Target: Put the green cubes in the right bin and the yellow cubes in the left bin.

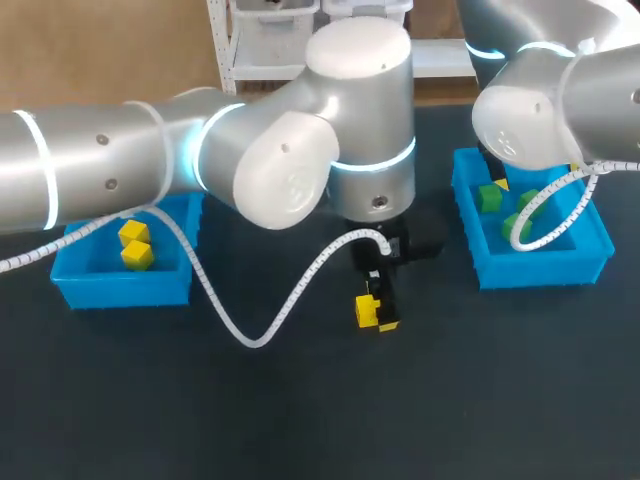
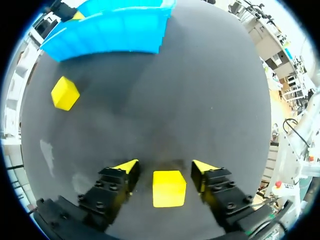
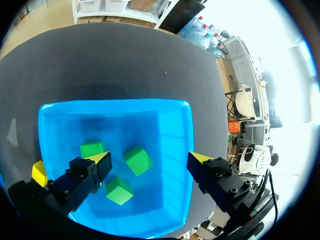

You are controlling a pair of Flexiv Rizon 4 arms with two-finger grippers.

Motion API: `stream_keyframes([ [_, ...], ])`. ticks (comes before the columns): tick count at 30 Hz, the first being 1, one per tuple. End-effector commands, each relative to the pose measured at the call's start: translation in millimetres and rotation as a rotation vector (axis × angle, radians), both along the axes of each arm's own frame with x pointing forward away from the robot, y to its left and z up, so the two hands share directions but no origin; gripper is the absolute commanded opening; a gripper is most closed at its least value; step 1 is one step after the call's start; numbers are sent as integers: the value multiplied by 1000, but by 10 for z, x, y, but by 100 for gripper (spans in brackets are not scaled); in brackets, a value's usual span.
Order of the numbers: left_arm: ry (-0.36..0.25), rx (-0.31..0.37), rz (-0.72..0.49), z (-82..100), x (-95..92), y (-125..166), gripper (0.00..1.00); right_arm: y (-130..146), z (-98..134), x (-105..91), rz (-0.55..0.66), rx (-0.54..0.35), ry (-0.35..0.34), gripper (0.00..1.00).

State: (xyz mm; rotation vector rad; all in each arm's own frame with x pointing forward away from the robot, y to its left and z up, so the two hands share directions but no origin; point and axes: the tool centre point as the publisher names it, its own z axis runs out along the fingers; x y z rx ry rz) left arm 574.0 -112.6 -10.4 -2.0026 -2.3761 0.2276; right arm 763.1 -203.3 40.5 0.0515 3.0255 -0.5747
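A yellow cube (image 2: 169,188) lies on the dark table between the fingers of my left gripper (image 2: 166,167), with a thin gap on each side. In the head view the same cube (image 1: 367,312) sits mid-table under that gripper (image 1: 380,300). A second yellow cube (image 2: 65,93) rests on the table farther ahead. Two yellow cubes (image 1: 134,245) are in the left bin (image 1: 75,285). My right gripper (image 3: 150,160) hangs open above the right bin (image 3: 175,135), which holds three green cubes (image 3: 138,160). A yellow cube (image 3: 39,172) shows beside that bin.
A white coiled cable (image 1: 270,320) droops from my left arm above the table between the bins. A blue bin wall (image 2: 110,32) stands ahead of the left gripper. My left arm hides part of the table's far side in the head view.
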Motion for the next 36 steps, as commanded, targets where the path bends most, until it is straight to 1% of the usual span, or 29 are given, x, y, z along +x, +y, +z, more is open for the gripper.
stream_keyframes([
  [1, 7, 5, 2, 29, 19, 3, 0, -8, 3, -15, 1, 2, -3, 100],
  [5, -1, 15, 9, 69, 29, 106, 0, -8, 3, -15, 1, 2, -3, 100],
  [11, -23, 14, 38, 185, 88, 260, 0, -8, 3, -15, 1, 2, -3, 100],
  [15, -60, 8, 71, 330, 162, 367, 0, -8, 3, -15, 1, 2, -3, 100],
  [20, -115, -6, 137, 547, 284, 570, 0, -8, 3, -15, 1, 2, -3, 100],
  [27, -186, -18, 263, 829, 392, 999, 0, -8, 3, -15, 1, 2, -3, 100],
  [29, -205, -28, 307, 913, 403, 1117, 0, -8, 3, -15, 1, 2, -3, 100],
  [32, -235, -23, 372, 1037, 395, 1303, 0, -8, 3, -15, 1, 2, -3, 100],
  [35, -257, -31, 437, 1106, 403, 1493, 0, -8, 3, -15, 1, 2, -3, 100],
  [36, -269, -33, 470, 1140, 408, 1600, 0, -8, 3, -15, 1, 2, -3, 100],
])
